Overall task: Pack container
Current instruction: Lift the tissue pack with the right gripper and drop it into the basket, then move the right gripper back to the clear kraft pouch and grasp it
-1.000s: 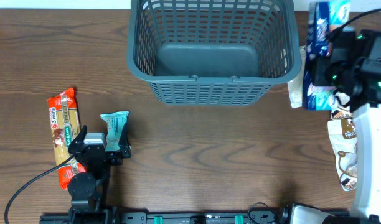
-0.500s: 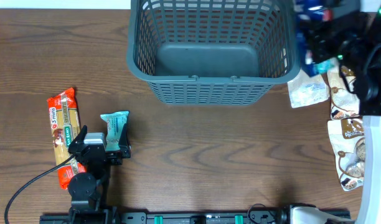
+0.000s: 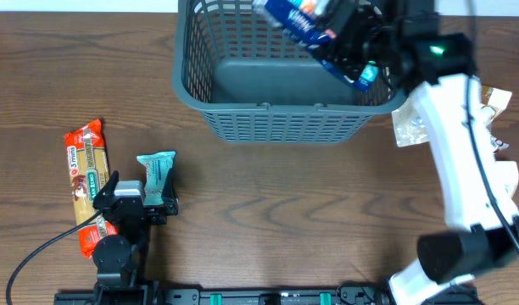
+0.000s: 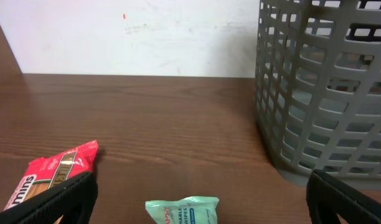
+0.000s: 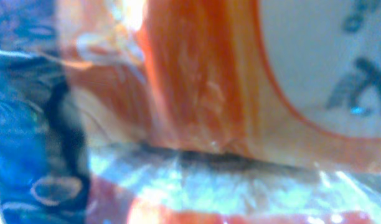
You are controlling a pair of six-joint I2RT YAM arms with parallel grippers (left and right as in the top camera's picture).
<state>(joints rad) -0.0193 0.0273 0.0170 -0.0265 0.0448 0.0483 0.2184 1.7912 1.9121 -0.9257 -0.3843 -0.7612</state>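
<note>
The dark grey lattice basket [image 3: 281, 119] stands at the back middle of the table; its wall also shows in the left wrist view [image 4: 321, 106]. My right gripper [image 3: 351, 36] is shut on a blue snack packet [image 3: 304, 24] and holds it tilted over the basket's right half. The right wrist view is filled by the blurred packet [image 5: 197, 112], which hides the fingers. My left gripper [image 3: 142, 202] is open and empty, held well above the table at the front left. A teal wipes packet [image 3: 155, 172] lies just ahead of it, between its fingers in the left wrist view [image 4: 183, 211].
A red-orange spaghetti packet [image 3: 85, 182] lies left of the left gripper and shows in the left wrist view [image 4: 50, 174]. White packets [image 3: 415, 127] lie right of the basket, partly under the right arm. The white wall rises behind the table.
My right arm swung left from the table's right side, carrying the blue packet over the basket. The left arm and the packets near it have not moved.
</note>
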